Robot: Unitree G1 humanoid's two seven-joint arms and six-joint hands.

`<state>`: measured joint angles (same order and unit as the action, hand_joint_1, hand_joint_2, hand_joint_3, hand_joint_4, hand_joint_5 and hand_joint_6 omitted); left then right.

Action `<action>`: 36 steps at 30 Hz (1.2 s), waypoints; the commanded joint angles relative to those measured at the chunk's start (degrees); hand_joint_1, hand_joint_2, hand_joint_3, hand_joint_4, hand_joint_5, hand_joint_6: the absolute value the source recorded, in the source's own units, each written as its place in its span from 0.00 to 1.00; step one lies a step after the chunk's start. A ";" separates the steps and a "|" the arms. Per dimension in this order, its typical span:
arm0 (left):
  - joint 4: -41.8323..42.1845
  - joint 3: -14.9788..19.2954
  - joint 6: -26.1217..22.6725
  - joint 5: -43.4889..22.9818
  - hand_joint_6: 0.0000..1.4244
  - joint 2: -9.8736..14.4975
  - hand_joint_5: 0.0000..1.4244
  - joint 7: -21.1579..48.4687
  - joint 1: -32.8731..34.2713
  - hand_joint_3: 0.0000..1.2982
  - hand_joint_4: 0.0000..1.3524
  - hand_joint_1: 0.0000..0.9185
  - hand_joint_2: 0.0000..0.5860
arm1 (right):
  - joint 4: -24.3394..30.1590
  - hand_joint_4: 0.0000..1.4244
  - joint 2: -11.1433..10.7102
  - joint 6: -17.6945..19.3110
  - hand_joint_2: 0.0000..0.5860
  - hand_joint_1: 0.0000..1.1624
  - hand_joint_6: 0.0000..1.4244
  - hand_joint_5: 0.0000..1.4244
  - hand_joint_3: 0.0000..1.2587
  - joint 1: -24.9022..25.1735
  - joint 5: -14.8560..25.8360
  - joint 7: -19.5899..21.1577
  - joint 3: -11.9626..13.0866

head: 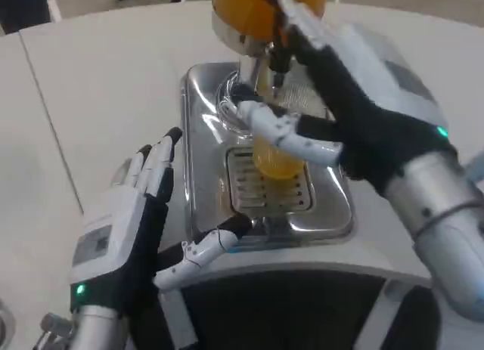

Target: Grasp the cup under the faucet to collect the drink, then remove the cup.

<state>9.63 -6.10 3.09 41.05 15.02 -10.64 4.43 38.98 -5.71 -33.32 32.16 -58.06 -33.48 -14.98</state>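
The white table (113, 85) carried a shiny steel drip tray (204, 123) with a slotted grate (246, 191), and an orange drink dispenser (242, 13) rose at its far edge. The right forearm reached in from the lower right; the right hand (333, 116) was open above the clear cup (276, 157), which stood upright on the grate under the faucet (278, 63), orange drink inside. The left hand (140, 229) hovered beside the tray, fingers spread, holding nothing.

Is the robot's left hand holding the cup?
No. The left robot hand hovers open beside the silver drip tray, while the right robot hand is open above the cup of orange drink.
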 commanded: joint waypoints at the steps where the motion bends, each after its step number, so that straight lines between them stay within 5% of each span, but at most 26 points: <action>1: -0.84 -0.56 -0.01 -0.02 0.00 0.17 0.00 -0.35 -0.28 0.00 0.00 0.02 0.15 | 3.59 0.00 2.56 0.80 0.71 0.30 0.03 0.00 0.01 -5.05 1.91 6.54 3.49; 4: -1.01 -0.63 0.17 -0.08 0.00 0.32 0.00 -0.36 -0.44 0.00 0.00 0.00 0.12 | 5.26 0.00 2.97 3.50 0.71 0.31 0.01 0.00 0.00 -7.36 2.73 10.90 4.30; 9: -1.68 -0.60 0.44 -0.71 0.00 -0.15 0.00 -1.17 -0.13 0.00 0.00 0.00 0.14 | 6.46 0.00 0.18 7.44 0.72 0.31 0.01 0.00 0.00 -15.23 2.20 12.02 3.38; 12: -2.77 -0.63 -0.10 -1.44 0.00 -0.26 0.00 -0.51 0.93 0.00 0.00 0.00 0.14 | 8.70 0.00 -3.73 13.32 0.74 0.36 0.01 0.00 0.00 -23.04 0.81 14.13 3.41; 16: -5.31 -0.51 -0.31 -2.93 0.00 -0.63 0.00 -0.58 3.17 0.00 0.00 0.00 0.11 | 9.75 0.00 -12.16 24.42 0.69 0.58 0.02 0.00 0.00 -33.81 -0.96 17.61 5.25; 19: -7.23 -0.42 0.02 -3.84 0.00 -1.05 0.00 -1.36 5.09 0.00 0.00 0.00 0.08 | 8.61 0.00 -14.31 28.00 0.65 0.63 0.03 0.00 0.00 -39.32 -2.47 20.30 7.94; 23: -9.12 -0.69 0.22 -4.50 0.00 -1.35 0.00 -1.76 7.48 0.00 0.00 0.00 0.07 | 8.51 0.00 -15.62 31.03 0.65 0.62 0.03 0.00 0.00 -43.06 -2.57 21.31 10.34; 27: -11.00 -1.27 0.47 -5.52 0.00 -2.20 0.00 -2.07 9.72 0.00 0.00 0.03 0.07 | 8.92 0.00 -15.62 31.26 0.63 0.61 0.03 0.00 0.00 -43.62 -0.02 18.25 12.09; 36: -17.76 -3.59 1.84 -6.78 0.00 -5.25 0.00 -4.30 15.70 0.00 0.00 0.12 0.08 | 7.48 0.00 -20.10 34.74 0.60 0.59 0.03 0.00 0.00 -44.54 5.13 15.67 18.30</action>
<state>-5.96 -8.25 3.53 34.18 10.74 -13.48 18.60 47.35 -24.49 -0.20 -10.60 -54.23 -17.27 1.89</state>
